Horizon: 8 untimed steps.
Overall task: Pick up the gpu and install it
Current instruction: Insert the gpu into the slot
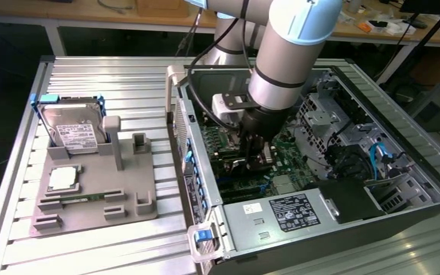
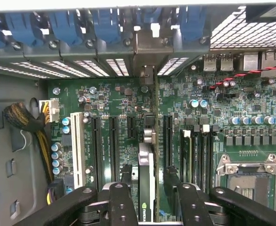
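Seen in the exterior view, from its left: a slotted aluminium table (image 1: 21, 189) carrying a grey fixture plate (image 1: 101, 189). At the plate's far corner, a silver white-labelled hard drive (image 1: 73, 129) propped upright in a blue frame. Nearer, lying flat, a square silver processor (image 1: 63, 177), and just beyond it toward the front a narrow green memory stick (image 1: 82, 198) set in its holder.

Further toward the exterior view's right, an open computer case (image 1: 197, 172) with blue latches along its rear wall. Reaching down into it, the silver arm (image 1: 285, 57), with the gripper (image 1: 256, 154) low over the green motherboard (image 1: 281, 152). In the near part of the case, a power supply (image 1: 277, 212) with a black label. At the far right, the drive cage (image 1: 392, 192) and blue cables (image 1: 380, 154).

From the wrist view: the gpu (image 2: 146, 188) standing on edge among the black expansion slots (image 2: 113, 146), running from between the fingers (image 2: 124, 197) toward the silver bracket (image 2: 147, 47) at the rear slot openings. Gripper (image 2: 147, 176) parted, one finger on each side of the card and close to it, with a thin strip of green board showing between the card and one finger. Cannot tell whether the card sits fully home in its slot. Beside the slots, a white connector slot (image 2: 77, 148) and a bundle of yellow and black wires (image 2: 32, 122) on one side, and the open processor socket (image 2: 248, 176) on the other.
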### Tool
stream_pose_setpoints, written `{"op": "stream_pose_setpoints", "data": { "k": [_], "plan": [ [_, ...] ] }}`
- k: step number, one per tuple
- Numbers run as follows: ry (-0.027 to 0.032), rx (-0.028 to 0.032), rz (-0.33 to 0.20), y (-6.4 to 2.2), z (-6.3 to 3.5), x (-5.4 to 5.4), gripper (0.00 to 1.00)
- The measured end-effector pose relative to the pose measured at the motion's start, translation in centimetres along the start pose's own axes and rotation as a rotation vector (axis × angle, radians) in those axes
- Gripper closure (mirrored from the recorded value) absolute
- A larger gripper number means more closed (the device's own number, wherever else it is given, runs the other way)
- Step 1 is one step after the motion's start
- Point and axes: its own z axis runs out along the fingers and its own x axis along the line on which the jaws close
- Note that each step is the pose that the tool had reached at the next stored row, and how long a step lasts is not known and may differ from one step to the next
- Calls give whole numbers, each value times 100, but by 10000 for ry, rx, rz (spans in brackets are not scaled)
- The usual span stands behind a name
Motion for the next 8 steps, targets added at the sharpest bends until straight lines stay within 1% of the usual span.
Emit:
{"op": "stream_pose_setpoints", "data": {
  "k": [8],
  "plan": [
    [-1,1,0,5,-134,-5,59]
  ]
}}
